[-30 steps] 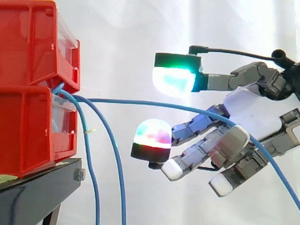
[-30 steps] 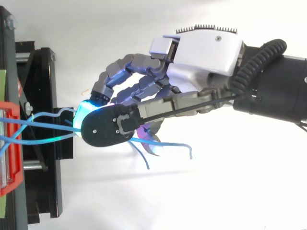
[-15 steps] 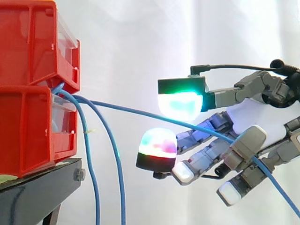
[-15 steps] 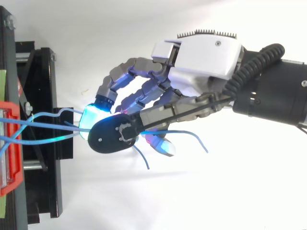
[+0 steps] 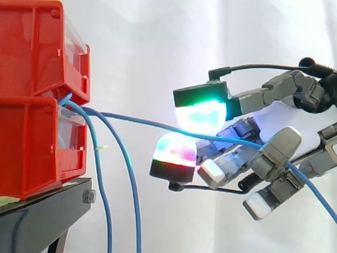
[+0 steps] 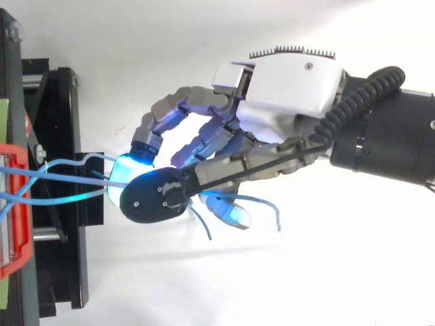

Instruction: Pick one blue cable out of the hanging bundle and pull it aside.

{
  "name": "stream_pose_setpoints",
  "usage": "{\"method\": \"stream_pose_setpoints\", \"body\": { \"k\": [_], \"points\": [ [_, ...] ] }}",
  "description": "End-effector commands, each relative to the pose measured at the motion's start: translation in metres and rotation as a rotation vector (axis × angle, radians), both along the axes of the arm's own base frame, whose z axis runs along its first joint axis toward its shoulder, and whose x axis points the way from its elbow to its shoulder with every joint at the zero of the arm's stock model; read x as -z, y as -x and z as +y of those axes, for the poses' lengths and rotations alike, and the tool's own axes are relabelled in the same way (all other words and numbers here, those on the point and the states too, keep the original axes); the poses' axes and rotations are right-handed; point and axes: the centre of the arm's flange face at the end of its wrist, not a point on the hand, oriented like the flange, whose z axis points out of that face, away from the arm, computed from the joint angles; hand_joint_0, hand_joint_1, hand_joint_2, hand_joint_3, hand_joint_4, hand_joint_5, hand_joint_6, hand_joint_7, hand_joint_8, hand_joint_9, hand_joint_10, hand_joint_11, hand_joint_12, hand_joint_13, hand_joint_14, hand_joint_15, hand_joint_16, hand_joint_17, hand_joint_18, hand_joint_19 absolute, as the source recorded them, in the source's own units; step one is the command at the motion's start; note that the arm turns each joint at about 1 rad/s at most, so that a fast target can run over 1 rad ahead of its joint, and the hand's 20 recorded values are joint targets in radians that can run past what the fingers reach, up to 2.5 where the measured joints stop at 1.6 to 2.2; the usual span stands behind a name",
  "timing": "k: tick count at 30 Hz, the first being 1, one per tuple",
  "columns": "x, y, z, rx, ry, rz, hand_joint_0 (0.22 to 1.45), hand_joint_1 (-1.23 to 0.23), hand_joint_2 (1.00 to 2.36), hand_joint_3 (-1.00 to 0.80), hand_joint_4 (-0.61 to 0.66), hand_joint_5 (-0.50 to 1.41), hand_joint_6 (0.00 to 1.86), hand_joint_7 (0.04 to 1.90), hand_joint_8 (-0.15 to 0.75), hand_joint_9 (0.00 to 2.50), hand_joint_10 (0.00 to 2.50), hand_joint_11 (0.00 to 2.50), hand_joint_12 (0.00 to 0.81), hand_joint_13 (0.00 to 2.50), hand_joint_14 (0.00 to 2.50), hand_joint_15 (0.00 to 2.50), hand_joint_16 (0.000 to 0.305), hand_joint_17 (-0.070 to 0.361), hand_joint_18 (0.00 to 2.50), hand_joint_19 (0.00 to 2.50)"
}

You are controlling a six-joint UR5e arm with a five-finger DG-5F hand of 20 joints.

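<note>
Several blue cables come out between the two stacked red bins at the left. Two cables [image 5: 131,200] hang straight down beside the stand. One blue cable [image 5: 142,123] is drawn out to the right, away from the others. It runs under the green-glowing fingertip pad [image 5: 202,113], through the curled fingers of my hand [image 5: 300,118], and drops off toward the lower right. From above, my hand [image 6: 292,81] reaches in from the right, its fingers bent round that cable, whose loose end [image 6: 262,202] curls out below the palm.
The upper red bin [image 5: 37,42] sits on the lower red bin [image 5: 31,147], both on a black stand [image 5: 42,216] at the left edge. A white curtain lies behind. My fingertips stand a short way right of the bins.
My hand drifted right and slightly down, then came back a little toward the bins. Its fingers have curled closer round the stretched cable, and the cable's loose end has swung.
</note>
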Motion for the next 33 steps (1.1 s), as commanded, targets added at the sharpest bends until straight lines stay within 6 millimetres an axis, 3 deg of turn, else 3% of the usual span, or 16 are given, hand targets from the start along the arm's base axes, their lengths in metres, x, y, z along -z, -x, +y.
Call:
{"method": "stream_pose_setpoints", "body": {
  "k": [1, 7, 14, 20, 33],
  "points": [
    [-0.0020, -0.0006, 0.0019, -0.001, 0.000, -0.005, 0.59, -0.67, 1.02, -0.19, 0.00, -0.15, 0.95, 0.73, 0.273, 0.99, 0.02, 0.77, 0.317, 1.52, 0.01, 1.34, 0.057, 0.129, 0.89, 0.66],
    [-0.0019, -0.0004, 0.0055, -0.006, -0.002, -0.002, 0.59, -0.66, 1.01, -0.14, -0.01, -0.13, 0.95, 0.74, 0.292, 1.05, 0.02, 0.76, 0.371, 1.51, 0.01, 1.25, 0.064, 0.144, 0.93, 0.63],
    [-0.0012, -0.0002, 0.0054, -0.006, -0.001, 0.000, 0.55, -0.58, 1.01, -0.41, 0.02, -0.14, 0.93, 0.72, 0.255, 1.04, 0.02, 0.78, 0.318, 1.39, 0.02, 1.22, 0.054, 0.122, 0.83, 0.67],
    [-0.0012, 0.0000, 0.0054, -0.006, -0.001, 0.001, 0.53, -0.55, 1.00, -0.48, 0.03, -0.13, 0.91, 0.75, 0.269, 1.07, 0.02, 0.78, 0.316, 1.39, 0.02, 1.19, 0.055, 0.123, 0.86, 0.67],
    [-0.0019, -0.0002, 0.0053, -0.005, -0.001, 0.000, 0.60, -0.74, 1.02, -0.21, -0.11, -0.12, 0.94, 0.83, 0.234, 1.12, 0.02, 0.80, 0.303, 1.39, 0.02, 1.17, 0.049, 0.111, 0.86, 0.65]
  ]
}}
